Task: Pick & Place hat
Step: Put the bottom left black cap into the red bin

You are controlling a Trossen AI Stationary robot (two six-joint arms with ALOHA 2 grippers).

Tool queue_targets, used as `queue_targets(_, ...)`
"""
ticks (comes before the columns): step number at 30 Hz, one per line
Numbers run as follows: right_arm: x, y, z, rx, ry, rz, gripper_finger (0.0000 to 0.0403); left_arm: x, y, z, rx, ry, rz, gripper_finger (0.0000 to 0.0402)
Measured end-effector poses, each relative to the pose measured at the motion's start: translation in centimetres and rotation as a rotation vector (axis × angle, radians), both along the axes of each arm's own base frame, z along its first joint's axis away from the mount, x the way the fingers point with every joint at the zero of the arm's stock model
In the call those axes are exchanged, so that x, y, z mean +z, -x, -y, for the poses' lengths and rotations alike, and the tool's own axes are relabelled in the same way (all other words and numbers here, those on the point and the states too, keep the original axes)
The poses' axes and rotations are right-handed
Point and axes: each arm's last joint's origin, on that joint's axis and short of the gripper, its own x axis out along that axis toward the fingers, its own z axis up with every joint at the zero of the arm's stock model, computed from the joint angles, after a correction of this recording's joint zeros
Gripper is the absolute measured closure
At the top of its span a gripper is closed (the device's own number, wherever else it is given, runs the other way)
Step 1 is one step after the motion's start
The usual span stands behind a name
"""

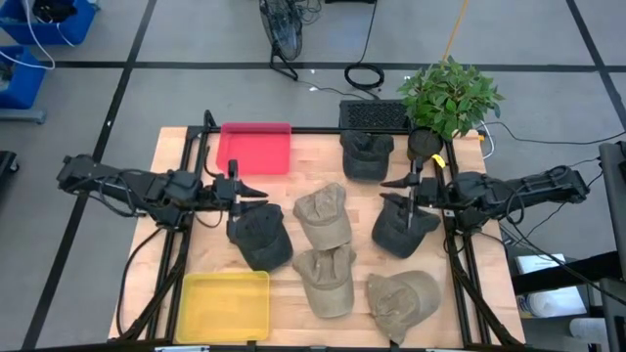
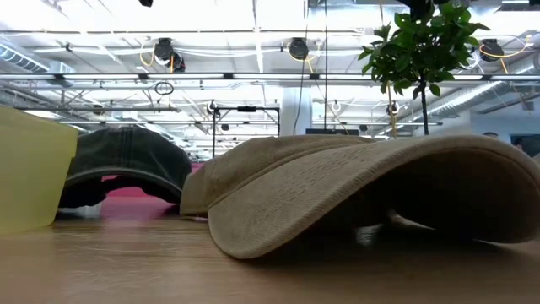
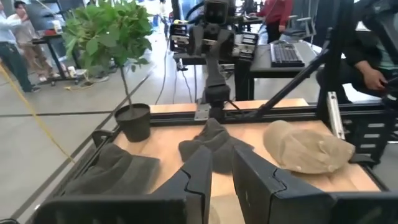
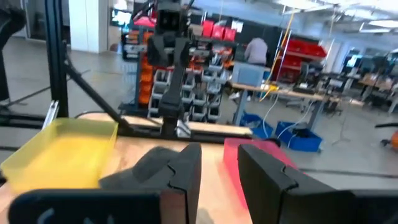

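Lying rumpled, dark cap (image 1: 260, 235) beside left hand (image 1: 256, 193), tan caps (image 1: 323, 216) nearby

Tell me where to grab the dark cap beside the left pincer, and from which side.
Grip the dark fabric cap at its domed crown, coming straight down from above. It lies flat on the wooden table, so the soft crown probably bunches easiest between the fingers.

No legible text, label, brand, number or sign found on any hat, tray or other item in any view.
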Motion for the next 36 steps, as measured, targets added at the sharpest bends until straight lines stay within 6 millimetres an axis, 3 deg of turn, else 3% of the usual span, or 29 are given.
queue_targets(12,-0.4,-0.1,0.5,-0.031,0.01,-0.042,0.0307,-0.8,-0.1,0.3,0.157,0.091,-0.238,0.0334)
queue_targets(18,-1.2,-0.1,0.5,-0.03,-0.033,-0.111,0.0307,-1.6,-1.1,0.7,0.206,0.127,-0.523,0.0328)
queue_targets(30,-1.5,-0.1,0.5,-0.031,-0.042,-0.143,0.0307,-2.4,-3.5,1.5,0.323,0.262,-0.989,0.0152)
queue_targets(36,-2.0,0.0,0.5,-0.033,-0.05,-0.195,0.0307,-4.3,-4.9,2.1,0.369,0.289,-1.09,0.0123)
